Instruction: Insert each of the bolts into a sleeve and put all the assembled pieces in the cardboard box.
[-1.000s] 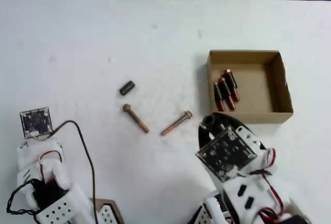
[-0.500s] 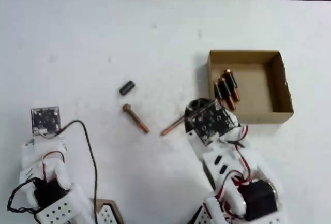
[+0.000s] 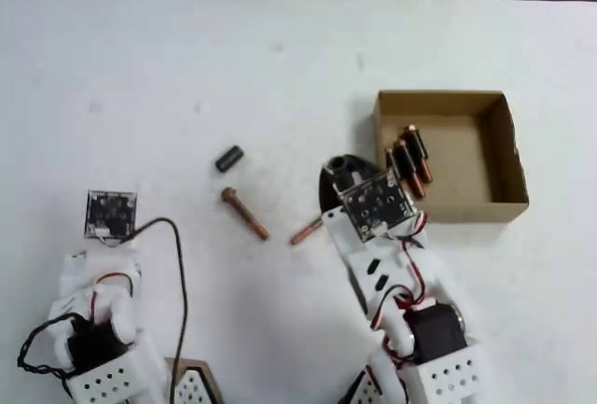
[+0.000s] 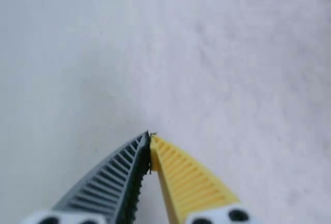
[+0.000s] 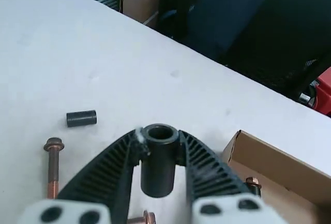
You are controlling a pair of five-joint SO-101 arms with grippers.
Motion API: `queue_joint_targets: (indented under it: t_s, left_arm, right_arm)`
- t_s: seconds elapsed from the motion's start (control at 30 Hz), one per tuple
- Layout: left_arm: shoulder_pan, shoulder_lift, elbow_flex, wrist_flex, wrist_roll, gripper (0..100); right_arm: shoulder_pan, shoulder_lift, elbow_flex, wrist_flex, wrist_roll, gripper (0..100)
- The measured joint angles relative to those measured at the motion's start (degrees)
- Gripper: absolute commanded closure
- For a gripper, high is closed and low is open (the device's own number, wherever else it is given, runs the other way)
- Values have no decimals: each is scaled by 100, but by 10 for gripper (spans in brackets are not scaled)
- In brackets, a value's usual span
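Note:
My right gripper [image 5: 158, 135] is shut on a black sleeve [image 5: 156, 162], held upright with its bore showing. In the high view this gripper [image 3: 337, 176] hangs over the head end of a copper bolt [image 3: 305, 231], just left of the cardboard box [image 3: 494, 133]. A second bolt [image 3: 244, 214] lies to the left, and a loose black sleeve [image 3: 229, 159] lies beyond it. Three assembled pieces [image 3: 408, 161] rest in the box. My left gripper [image 4: 150, 138] is shut on nothing over bare table; its arm [image 3: 93, 329] stands at the front left.
The white table [image 3: 280, 59] stretches open behind the parts. A black cable [image 3: 177, 283] loops beside the left arm. Beyond the table's far edge there is dark furniture [image 5: 248, 22].
The right arm has swung away from the front edge, toward the far left, bringing its gripper with the sleeve over the right bolt's head. The left arm has shifted slightly right.

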Motion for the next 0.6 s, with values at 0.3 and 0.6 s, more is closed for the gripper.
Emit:
queue_joint_targets:
  t_s: [0.3, 0.6]
  left_arm:
    - [703, -9, -352, 9, -853, 980]
    - [774, 1284, -2154, 352, -1415, 980]
  right_arm:
    - [0, 0, 668, -985, 0, 979]
    - [0, 0, 826, -1011, 0, 978]
